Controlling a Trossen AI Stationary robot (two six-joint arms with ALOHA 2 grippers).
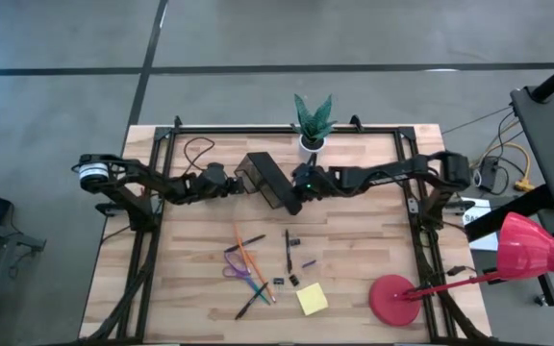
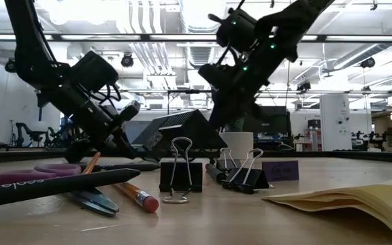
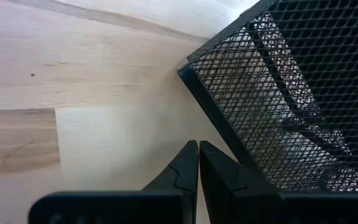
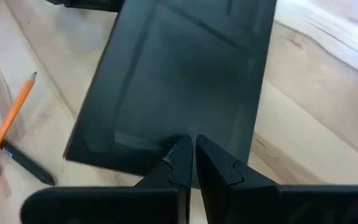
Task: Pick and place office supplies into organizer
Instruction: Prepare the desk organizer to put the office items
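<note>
High view: black mesh organizer [image 1: 265,179], tipped over.

Organizer: black wire-mesh rectangular desk box [image 1: 265,180], at the table's far middle, set diagonally, apparently tipped up on an edge.
Scissors: purple-handled scissors [image 1: 238,269], flat, near-left of the supplies.
Pencils: orange wooden pencils [image 1: 247,257], crossing the scissors.
Pens: thin black pens [image 1: 288,249], scattered mid-table.
Sticky pad: square yellow sticky-note pad [image 1: 312,300], flat, nearest the front edge.
Clips: small black binder clips [image 2: 180,174], upright, between pens and pad.
</note>
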